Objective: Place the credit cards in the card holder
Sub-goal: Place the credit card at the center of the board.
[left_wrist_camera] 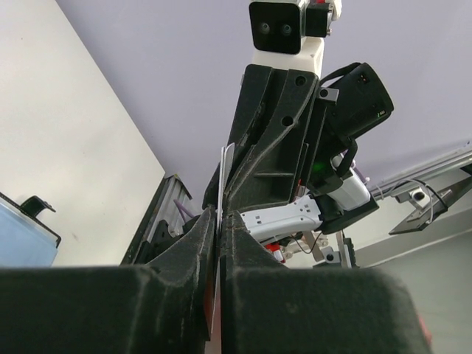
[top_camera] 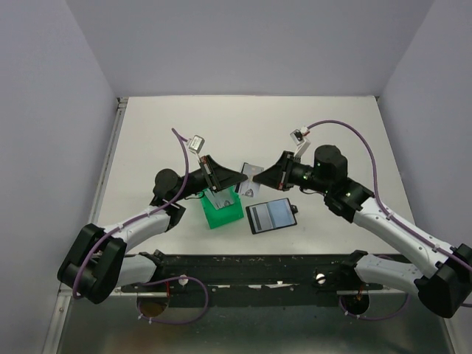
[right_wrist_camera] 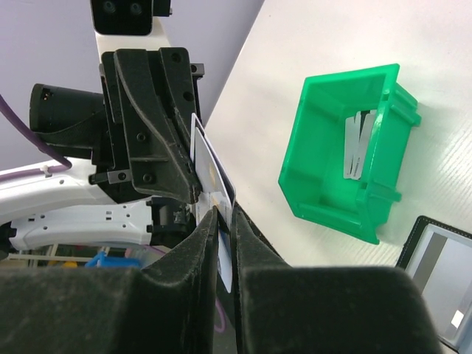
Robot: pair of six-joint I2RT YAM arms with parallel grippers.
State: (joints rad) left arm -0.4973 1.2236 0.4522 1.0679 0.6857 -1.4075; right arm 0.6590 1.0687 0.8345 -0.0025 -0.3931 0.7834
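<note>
Top external view showed the left gripper and right gripper meeting tip to tip above the table. Both sets of jaws were closed to a sliver on a stack of credit cards. The card holder lay open just beside the green bin, where other cards stood. If either arm pulled before its partner let go, the cards could bend, twist or drop. How much card each jaw gripped was hidden. The holder's slots were too small to read, and the bin's count was unclear.
</note>
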